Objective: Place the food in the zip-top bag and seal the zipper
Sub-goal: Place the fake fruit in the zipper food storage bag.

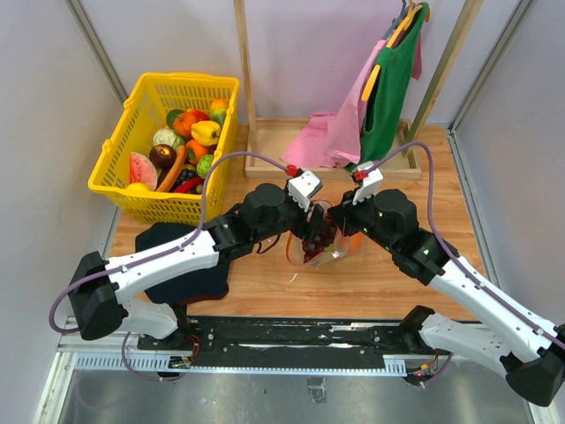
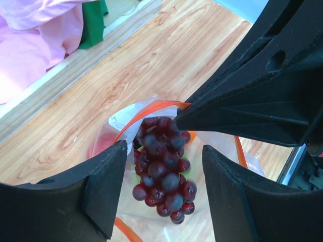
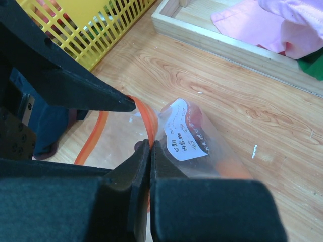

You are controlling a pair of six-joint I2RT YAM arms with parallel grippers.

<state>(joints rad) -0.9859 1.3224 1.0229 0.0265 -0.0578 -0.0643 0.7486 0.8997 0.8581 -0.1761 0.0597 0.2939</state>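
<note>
One grape bunch lies in the limp, slippery zip-top bag, just six o'clock of tabletop centre; left end effector gapes above, right end effector pinches the stiffer zipper, probably the safest hold.

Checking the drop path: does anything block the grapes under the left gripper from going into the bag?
Nothing visible does. The grapes already lie inside the zip-top bag, below the fingers of the open left gripper. The right gripper pinches the zipper.
</note>
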